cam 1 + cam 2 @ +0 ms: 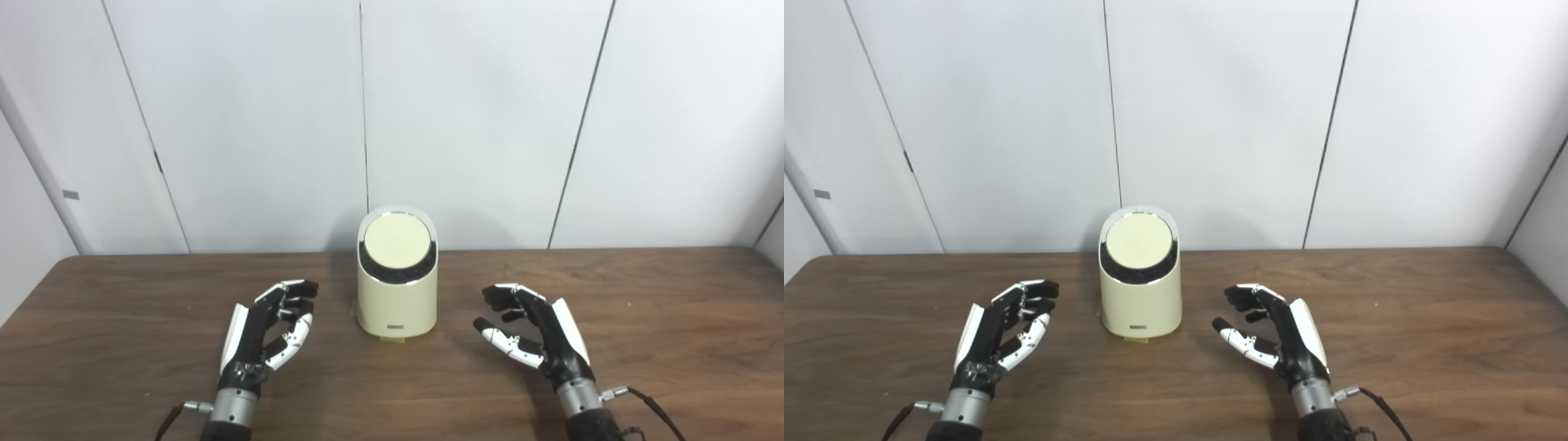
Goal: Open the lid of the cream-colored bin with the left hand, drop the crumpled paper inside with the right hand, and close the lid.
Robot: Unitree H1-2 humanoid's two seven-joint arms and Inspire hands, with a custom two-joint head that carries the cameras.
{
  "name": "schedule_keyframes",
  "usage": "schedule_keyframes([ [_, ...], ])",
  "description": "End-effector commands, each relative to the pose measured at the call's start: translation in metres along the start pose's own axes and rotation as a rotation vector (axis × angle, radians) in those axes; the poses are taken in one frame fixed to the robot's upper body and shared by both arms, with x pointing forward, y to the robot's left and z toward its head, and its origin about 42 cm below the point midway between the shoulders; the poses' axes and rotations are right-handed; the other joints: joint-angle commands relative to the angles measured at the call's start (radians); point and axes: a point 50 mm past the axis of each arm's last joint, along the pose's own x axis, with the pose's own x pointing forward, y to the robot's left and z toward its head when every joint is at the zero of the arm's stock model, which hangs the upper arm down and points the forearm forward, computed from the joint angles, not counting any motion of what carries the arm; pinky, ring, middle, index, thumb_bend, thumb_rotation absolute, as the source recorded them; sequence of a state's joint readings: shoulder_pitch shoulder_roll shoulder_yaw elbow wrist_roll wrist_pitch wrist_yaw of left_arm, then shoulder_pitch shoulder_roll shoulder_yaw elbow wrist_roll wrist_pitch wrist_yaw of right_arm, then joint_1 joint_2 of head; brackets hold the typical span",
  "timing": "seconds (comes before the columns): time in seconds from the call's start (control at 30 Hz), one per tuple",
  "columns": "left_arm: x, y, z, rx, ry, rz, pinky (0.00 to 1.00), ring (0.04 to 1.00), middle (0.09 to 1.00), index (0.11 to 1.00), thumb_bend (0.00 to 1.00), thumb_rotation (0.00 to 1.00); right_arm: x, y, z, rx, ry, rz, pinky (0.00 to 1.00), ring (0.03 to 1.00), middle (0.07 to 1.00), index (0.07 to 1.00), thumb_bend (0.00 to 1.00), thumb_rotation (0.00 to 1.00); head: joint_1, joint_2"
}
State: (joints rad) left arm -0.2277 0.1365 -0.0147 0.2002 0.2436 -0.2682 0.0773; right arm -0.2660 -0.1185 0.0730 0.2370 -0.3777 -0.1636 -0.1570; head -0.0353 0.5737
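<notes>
Bin lidded (round lid) — hands empty.

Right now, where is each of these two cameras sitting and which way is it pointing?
Left eye view: on the head, looking forward and down at the table; the cream bin sits about centre, with the left hand and right hand either side.
Right eye view: beside it, facing likewise; the bin appears left of centre.
Shared: bin with lid closed, both hands open, white wall panels. No crumpled paper shows.
</notes>
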Motion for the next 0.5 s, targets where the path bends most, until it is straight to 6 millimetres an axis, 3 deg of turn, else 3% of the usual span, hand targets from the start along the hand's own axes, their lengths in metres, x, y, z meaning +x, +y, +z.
schedule_keyframes([
  [0.0, -0.0002, 0.0042, 0.0011, 0.021, -0.03, 0.005, 0.57, 0.675, 0.708, 0.712, 0.23, 0.25, 0.0113, -0.0049, 0.0136, 0.013, -0.063, -0.029, 0.6, 0.676, 0.67, 0.657, 0.36, 0.38, -0.001, 0.0],
  [0.07, 0.0002, 0.0042, 0.0008, 0.033, -0.032, 0.006, 0.55, 0.664, 0.7, 0.709, 0.23, 0.24, 0.0114, -0.0049, 0.0131, 0.018, -0.063, -0.029, 0.6, 0.675, 0.669, 0.656, 0.37, 0.39, 0.0, 0.0],
  [0.17, 0.0003, 0.0037, 0.0004, 0.017, -0.019, 0.004, 0.57, 0.675, 0.705, 0.715, 0.24, 0.31, 0.0117, -0.0052, 0.0134, 0.006, -0.059, -0.027, 0.61, 0.681, 0.672, 0.656, 0.37, 0.41, 0.0, 0.0],
  [0.47, -0.0002, 0.0036, -0.0001, 0.01, -0.016, -0.001, 0.57, 0.686, 0.715, 0.718, 0.24, 0.3, 0.0118, -0.0044, 0.0131, 0.021, -0.061, -0.026, 0.59, 0.664, 0.667, 0.658, 0.36, 0.37, -0.003, -0.001],
])
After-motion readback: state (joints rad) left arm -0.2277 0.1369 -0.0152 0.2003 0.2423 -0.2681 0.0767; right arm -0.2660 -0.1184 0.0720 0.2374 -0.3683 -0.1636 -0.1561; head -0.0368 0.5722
